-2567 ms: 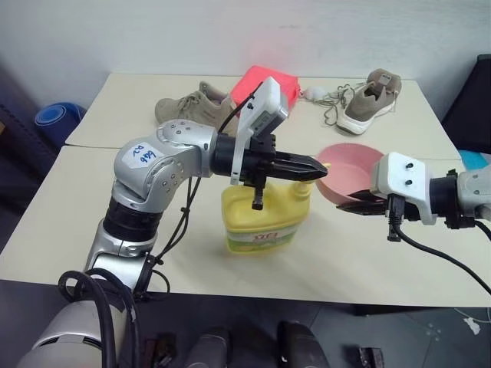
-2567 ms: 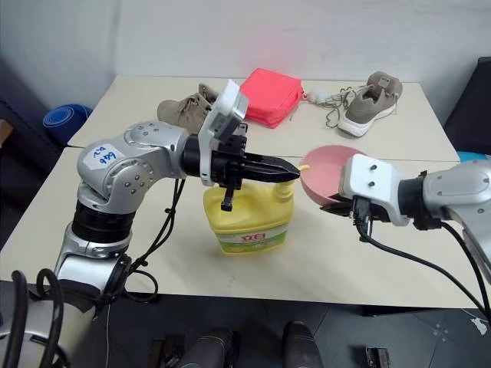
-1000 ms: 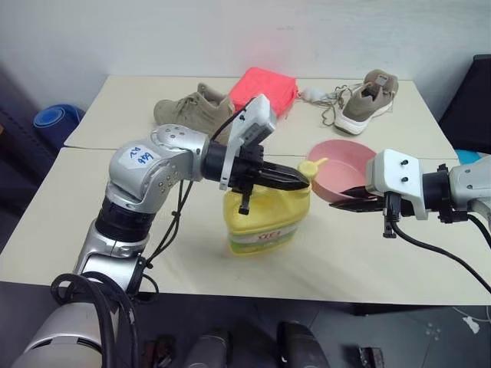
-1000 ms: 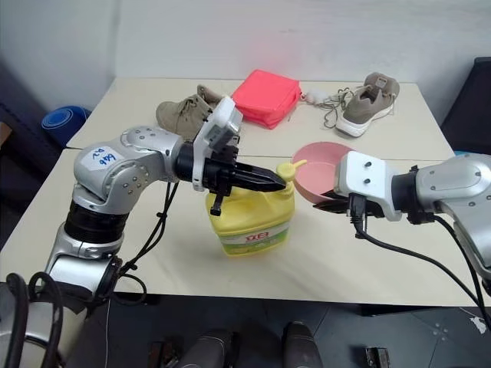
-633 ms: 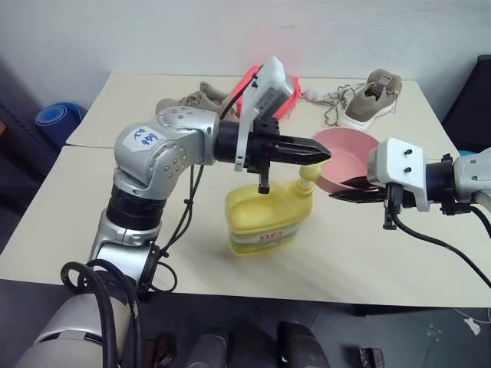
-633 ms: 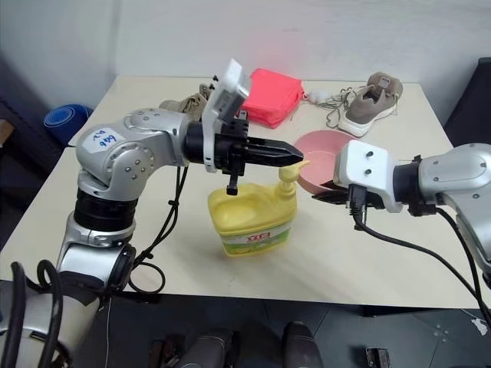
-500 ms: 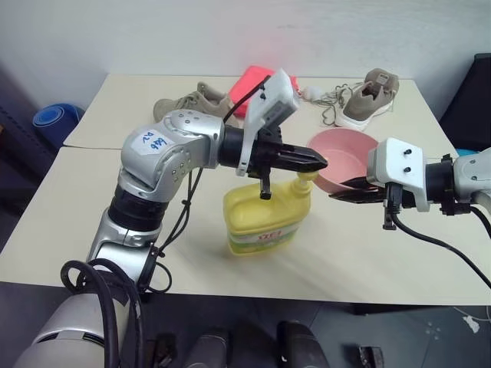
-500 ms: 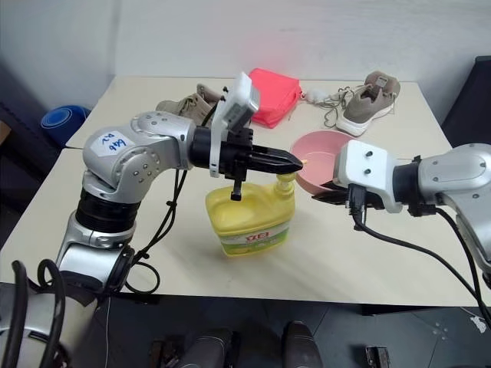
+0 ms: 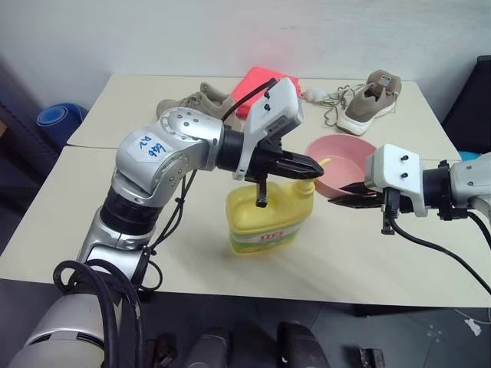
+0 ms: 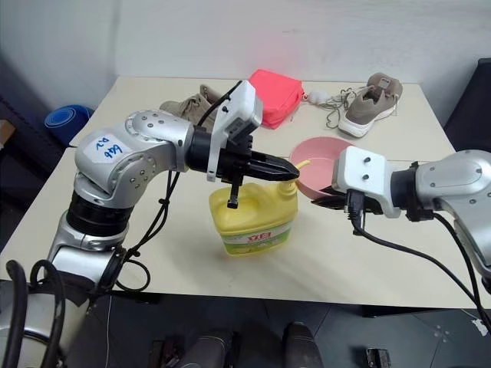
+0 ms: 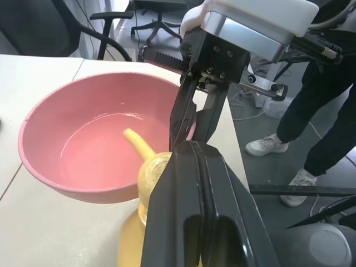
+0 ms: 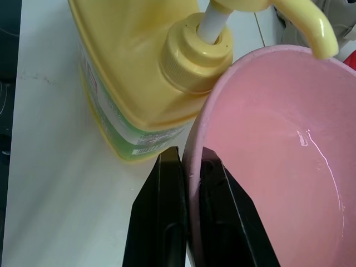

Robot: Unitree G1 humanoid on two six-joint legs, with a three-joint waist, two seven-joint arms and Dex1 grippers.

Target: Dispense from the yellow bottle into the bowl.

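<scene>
My right gripper point(image 12: 189, 222) is pinching the pink bowl point(image 9: 345, 157) rim; closed left gripper point(image 9: 311, 165) is hiding the yellow bottle point(image 9: 268, 222) pump, table edge at 6 o'clock.

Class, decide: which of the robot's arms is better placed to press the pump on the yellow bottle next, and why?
Left. The left gripper, shut, sits over the yellow bottle at its pump, whose spout reaches over the bowl. The right gripper is shut on the bowl's rim, holding it.

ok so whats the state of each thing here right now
yellow plastic pump bottle: upright on table, spout over bowl
pink plastic bowl: held tilted at spout, wet inside
left gripper: shut, on pump head
right gripper: shut on bowl rim
</scene>
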